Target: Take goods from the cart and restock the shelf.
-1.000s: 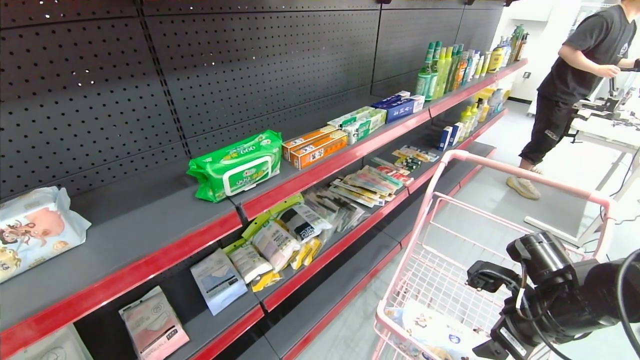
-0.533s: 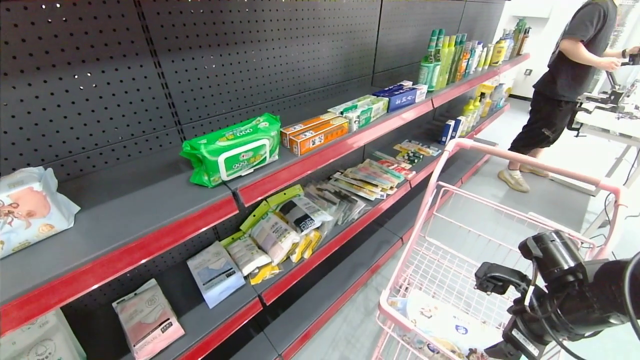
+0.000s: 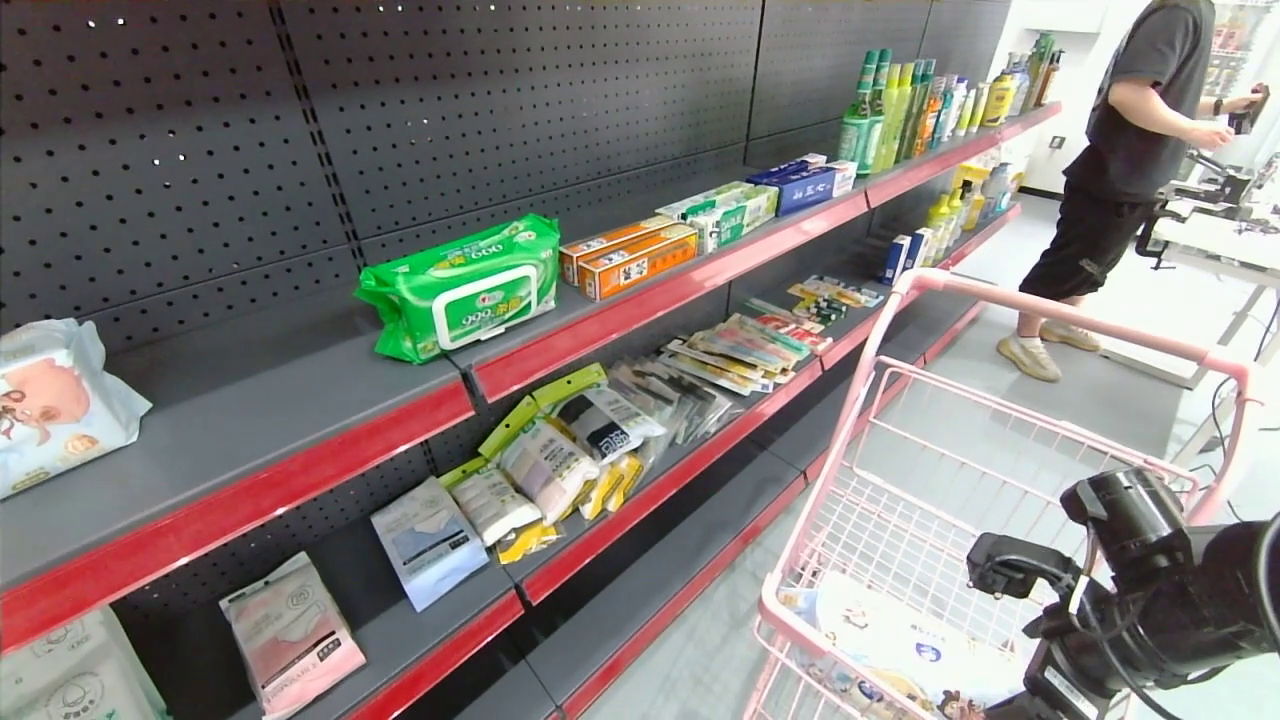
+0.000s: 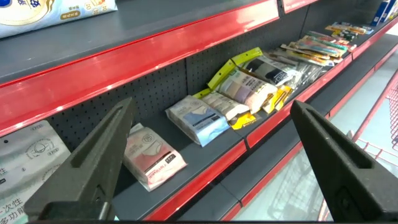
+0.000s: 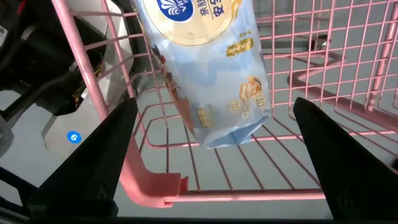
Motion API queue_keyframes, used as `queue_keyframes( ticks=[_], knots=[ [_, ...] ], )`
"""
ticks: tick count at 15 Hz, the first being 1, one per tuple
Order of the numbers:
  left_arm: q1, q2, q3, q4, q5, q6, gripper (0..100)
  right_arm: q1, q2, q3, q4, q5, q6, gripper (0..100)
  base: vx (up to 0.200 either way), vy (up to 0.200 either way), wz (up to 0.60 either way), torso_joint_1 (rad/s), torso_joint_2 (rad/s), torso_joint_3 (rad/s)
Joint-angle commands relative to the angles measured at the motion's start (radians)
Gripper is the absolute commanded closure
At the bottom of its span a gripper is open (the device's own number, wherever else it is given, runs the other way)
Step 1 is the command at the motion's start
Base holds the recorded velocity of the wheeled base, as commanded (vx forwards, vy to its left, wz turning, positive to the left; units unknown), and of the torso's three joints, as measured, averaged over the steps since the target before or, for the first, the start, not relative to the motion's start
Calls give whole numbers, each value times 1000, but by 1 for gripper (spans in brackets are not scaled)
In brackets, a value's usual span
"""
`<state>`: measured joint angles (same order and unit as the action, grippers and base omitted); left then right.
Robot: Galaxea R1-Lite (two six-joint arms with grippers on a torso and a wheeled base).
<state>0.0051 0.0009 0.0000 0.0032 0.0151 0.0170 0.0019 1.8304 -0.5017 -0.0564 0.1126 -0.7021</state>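
Observation:
A pink wire cart (image 3: pixel 1010 310) stands before the shelf. In it lies a pale blue wipes pack (image 3: pixel 900 655) with cartoon print. My right arm (image 3: pixel 1150 600) hangs over the cart's near corner. Its gripper (image 5: pixel 211 165) is open just above that wipes pack (image 5: pixel 205 68), one finger (image 5: pixel 93 168) on each side, touching nothing. My left gripper (image 4: pixel 211 165) is open and empty, facing the lower shelf's packets (image 4: pixel 199 118). On the upper shelf (image 3: pixel 250 430) sit a green wipes pack (image 3: pixel 460 285) and, at the far left, a similar pale blue pack (image 3: pixel 55 400).
Orange boxes (image 3: pixel 630 262), toothpaste cartons (image 3: pixel 730 212) and bottles (image 3: pixel 890 105) line the upper shelf further right. Bare shelf lies between the two wipes packs. Mask packets (image 3: pixel 290 630) and toothbrush packs (image 3: pixel 740 350) fill the lower shelf (image 3: pixel 640 520). The cart's pink rim (image 5: pixel 155 186) is close under my right gripper.
The head camera has shifted, so shelf and cart sit a little differently in the picture. My right arm shows slightly lower and further right over the cart.

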Motion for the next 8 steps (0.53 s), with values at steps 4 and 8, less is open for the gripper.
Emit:
queue_keyframes(
  ticks=[4, 8],
  knots=[
    [1, 1, 0, 0, 0, 0, 0, -2, 130, -20, -45, 16, -7, 0, 0, 0, 0, 0, 0, 0],
    [1, -1, 0, 0, 0, 0, 0, -22, 210, -21, -132, 42, -46, 0, 0, 0, 0, 0, 0, 0]
  ],
)
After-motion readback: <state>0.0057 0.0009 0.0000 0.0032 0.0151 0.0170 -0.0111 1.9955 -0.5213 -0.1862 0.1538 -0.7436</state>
